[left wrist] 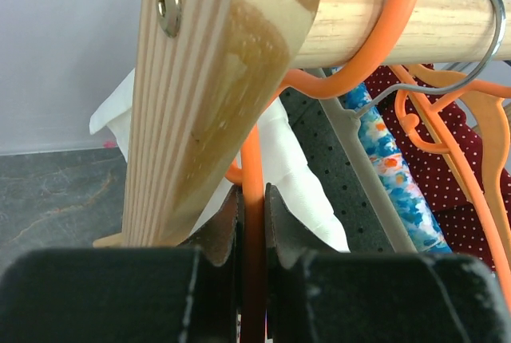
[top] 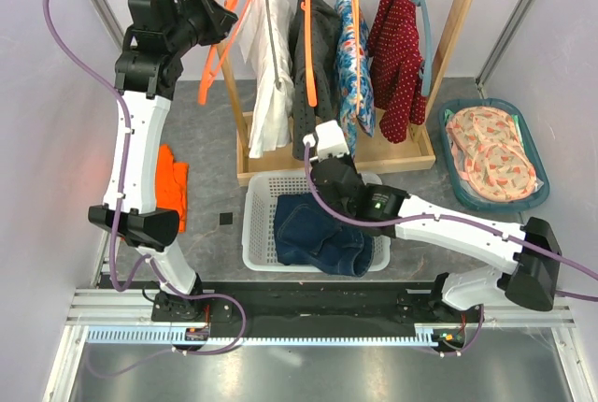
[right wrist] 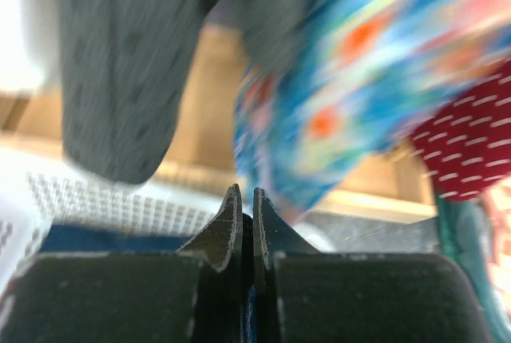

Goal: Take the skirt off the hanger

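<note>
At the left end of the wooden rail [left wrist: 415,20], clamped on the thin shaft of an orange hanger [left wrist: 251,159]: the left gripper [left wrist: 253,199], pads pressed to both sides. Lower down, lying in the white basket [top: 257,224] and apparently already off the hanger: the denim skirt [top: 318,234]. Near the basket's far rim, the right gripper [right wrist: 247,203], pinched together on the skirt's dark blue cloth. Best finished by checking the hook sits on the rail, then easing back clear of the white garment [top: 266,65]. No legible brand, label or writing.
</note>
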